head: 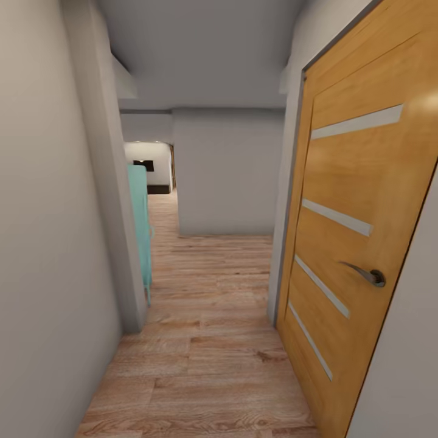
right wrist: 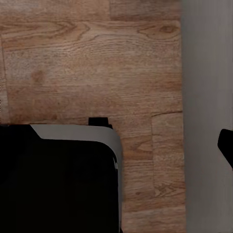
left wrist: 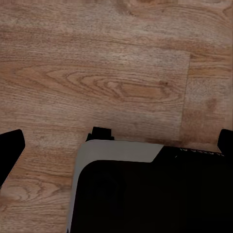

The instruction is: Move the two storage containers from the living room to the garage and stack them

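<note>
The two storage containers are out of view, and so are the garage and its floor. I am in a narrow hallway with light wood planks [head: 207,347] underfoot. Far down it, an opening gives onto the living room [head: 149,165], where a black TV and a low dark cabinet show. My left gripper [left wrist: 117,145] hangs open over the planks, its dark fingertips [left wrist: 10,148] at the frame's edges with nothing between them. My right gripper [right wrist: 116,145] is also open and empty, with one fingertip [right wrist: 226,145] showing beside a white wall.
A wood-panelled door [head: 353,243] with a metal handle [head: 371,277] stands close on the right. A white wall [head: 55,243] runs along the left, with a teal object [head: 140,225] past its corner. A grey wall [head: 225,176] blocks straight ahead. My dark base [left wrist: 145,194] fills the near side.
</note>
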{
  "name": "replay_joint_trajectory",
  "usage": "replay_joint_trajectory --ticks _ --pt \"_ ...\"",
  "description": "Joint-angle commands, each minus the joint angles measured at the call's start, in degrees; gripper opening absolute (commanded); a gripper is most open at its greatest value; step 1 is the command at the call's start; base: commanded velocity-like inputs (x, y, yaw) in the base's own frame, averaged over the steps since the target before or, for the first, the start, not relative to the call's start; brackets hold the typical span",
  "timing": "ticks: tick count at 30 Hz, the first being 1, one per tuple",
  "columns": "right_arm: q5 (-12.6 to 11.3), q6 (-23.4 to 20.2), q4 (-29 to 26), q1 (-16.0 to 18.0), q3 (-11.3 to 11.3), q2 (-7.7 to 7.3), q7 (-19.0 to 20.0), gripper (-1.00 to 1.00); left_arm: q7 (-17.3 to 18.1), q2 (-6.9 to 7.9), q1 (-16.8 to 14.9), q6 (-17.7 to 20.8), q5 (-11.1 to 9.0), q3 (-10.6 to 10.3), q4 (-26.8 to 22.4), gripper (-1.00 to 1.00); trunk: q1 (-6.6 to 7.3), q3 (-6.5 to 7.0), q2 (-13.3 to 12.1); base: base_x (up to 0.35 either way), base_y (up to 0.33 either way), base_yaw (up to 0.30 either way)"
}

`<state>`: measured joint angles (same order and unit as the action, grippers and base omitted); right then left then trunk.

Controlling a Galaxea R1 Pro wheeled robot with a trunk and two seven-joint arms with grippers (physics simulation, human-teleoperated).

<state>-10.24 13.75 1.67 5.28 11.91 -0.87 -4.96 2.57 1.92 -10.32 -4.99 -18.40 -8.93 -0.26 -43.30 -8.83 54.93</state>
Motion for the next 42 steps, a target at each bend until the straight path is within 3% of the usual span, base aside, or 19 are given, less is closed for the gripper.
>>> replay_joint_trajectory --ticks 1,15,42 --pt "-0.71 0.38 0.18 0.08 0.49 0.06 -0.04 1.0 0.24 0.01 -0.05 -0.19 -0.62 -0.47 0.07 1.0 -0.04 -0.08 0.05 0.32 0.0 0.0" --pt "-0.77 0.4 0.18 0.08 0.48 0.09 -0.05 1.0 0.24 -0.02 -0.05 -0.19 -0.51 -0.47 0.06 1.0 -0.04 -0.08 0.05 0.32 0.0 0.137" --pt "-0.4 0.32 0.18 0.08 0.48 -0.01 0.03 1.0 0.24 0.01 -0.05 -0.19 -0.53 -0.47 0.04 1.0 -0.04 -0.08 0.05 0.32 0.0 0.004"
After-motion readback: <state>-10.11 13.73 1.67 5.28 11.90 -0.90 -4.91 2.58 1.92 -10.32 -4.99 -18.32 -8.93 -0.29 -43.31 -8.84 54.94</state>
